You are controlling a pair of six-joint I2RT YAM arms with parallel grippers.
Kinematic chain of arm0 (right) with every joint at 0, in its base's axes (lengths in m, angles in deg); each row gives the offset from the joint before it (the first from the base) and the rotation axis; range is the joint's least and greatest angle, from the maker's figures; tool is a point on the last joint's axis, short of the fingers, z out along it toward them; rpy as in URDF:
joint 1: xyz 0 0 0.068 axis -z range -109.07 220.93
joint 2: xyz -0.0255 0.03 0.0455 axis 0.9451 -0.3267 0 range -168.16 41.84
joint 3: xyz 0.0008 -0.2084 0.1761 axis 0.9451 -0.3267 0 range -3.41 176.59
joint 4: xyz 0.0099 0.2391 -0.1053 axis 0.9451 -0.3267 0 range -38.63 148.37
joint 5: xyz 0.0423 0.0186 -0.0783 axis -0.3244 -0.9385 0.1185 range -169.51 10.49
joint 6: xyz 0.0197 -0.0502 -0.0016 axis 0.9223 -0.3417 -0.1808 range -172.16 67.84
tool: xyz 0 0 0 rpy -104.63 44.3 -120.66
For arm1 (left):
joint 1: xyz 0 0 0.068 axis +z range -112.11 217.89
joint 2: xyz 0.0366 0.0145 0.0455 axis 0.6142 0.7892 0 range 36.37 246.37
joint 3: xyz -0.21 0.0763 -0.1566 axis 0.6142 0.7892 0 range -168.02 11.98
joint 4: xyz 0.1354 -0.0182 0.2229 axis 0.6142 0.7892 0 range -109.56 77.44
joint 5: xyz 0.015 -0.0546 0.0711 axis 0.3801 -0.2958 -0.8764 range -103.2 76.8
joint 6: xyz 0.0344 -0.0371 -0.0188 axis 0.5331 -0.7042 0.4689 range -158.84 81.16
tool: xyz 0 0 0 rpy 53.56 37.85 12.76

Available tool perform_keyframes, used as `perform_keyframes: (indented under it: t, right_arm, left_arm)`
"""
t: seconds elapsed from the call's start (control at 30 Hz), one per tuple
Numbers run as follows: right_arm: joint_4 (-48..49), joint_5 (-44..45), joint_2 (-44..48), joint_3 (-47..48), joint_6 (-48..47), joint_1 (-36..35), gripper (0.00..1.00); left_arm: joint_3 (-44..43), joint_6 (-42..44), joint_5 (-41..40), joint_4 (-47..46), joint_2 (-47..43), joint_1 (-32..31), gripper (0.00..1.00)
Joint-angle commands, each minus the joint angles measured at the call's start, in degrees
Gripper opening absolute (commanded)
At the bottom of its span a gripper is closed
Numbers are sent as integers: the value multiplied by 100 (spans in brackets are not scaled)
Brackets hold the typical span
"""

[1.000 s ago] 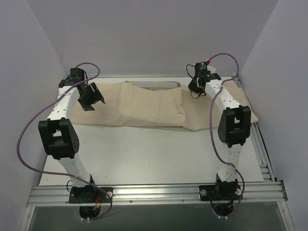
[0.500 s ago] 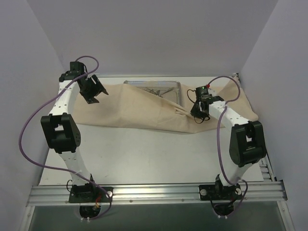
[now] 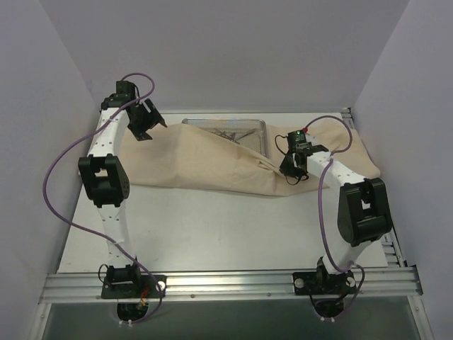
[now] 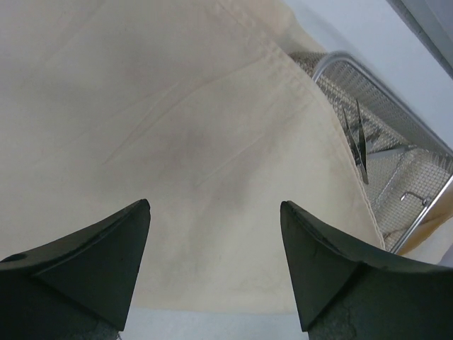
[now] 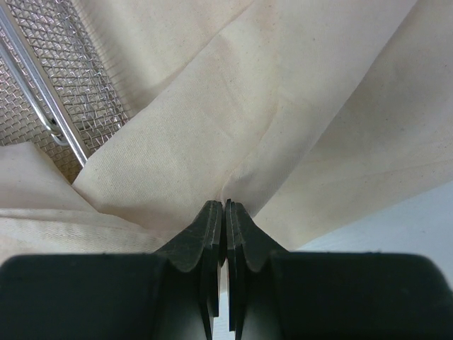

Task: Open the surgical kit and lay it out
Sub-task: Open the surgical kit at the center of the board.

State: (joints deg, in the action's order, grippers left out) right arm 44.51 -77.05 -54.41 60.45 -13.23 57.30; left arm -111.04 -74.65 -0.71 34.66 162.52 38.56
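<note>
Cloth wrap (image 3: 205, 166): beige, spread across frame centre, overlapping the near side of the wire-mesh tray (image 3: 244, 122) at upper centre, which holds steel instruments (image 3: 230, 133). Left gripper (image 3: 145, 120): upper left, jaws wide apart, empty. Right gripper (image 3: 291, 168): right of centre, pinched closed on a wrap fold.

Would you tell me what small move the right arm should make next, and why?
Probably draw the pinched fold toward the near edge of the table. The right arm's fingers are shut on the large beige cloth wrap, which lies over part of the rectangular silver wire-mesh tray; the left arm's fingers hang open above the cloth.
</note>
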Motion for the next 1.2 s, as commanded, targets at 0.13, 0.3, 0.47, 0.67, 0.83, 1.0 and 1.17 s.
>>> perform_keyframes:
  t: [0.13, 0.3, 0.47, 0.67, 0.83, 1.0, 1.17]
  right_arm:
    - [-239, -9, 115, 224, -18, -87, 0]
    - [-257, 44, 167, 154, -53, -140, 0]
    - [-143, 27, 220, -4, -27, -140, 0]
    - [-20, 9, 308, -145, 8, -158, 0]
    - [95, -26, 396, -330, 88, -158, 0]
    - [191, -26, 458, -435, 131, -158, 0]
    - [271, -53, 449, -523, 158, -175, 0]
  left_arm:
    - [-1618, -329, -229, 106, 1261, -5, 83]
    - [-2383, -795, -546, 212, 1763, -260, 85]
    - [-2762, -1630, -695, 301, 2045, -322, 93]
    - [-2859, -2640, -600, 196, 2238, -172, 96]
    - [-3053, -3177, -275, 274, 2529, -137, 97]
    - [-3323, -3406, -168, 89, 2818, -128, 96]
    - [-3431, -3362, -282, -16, 2924, -137, 97]
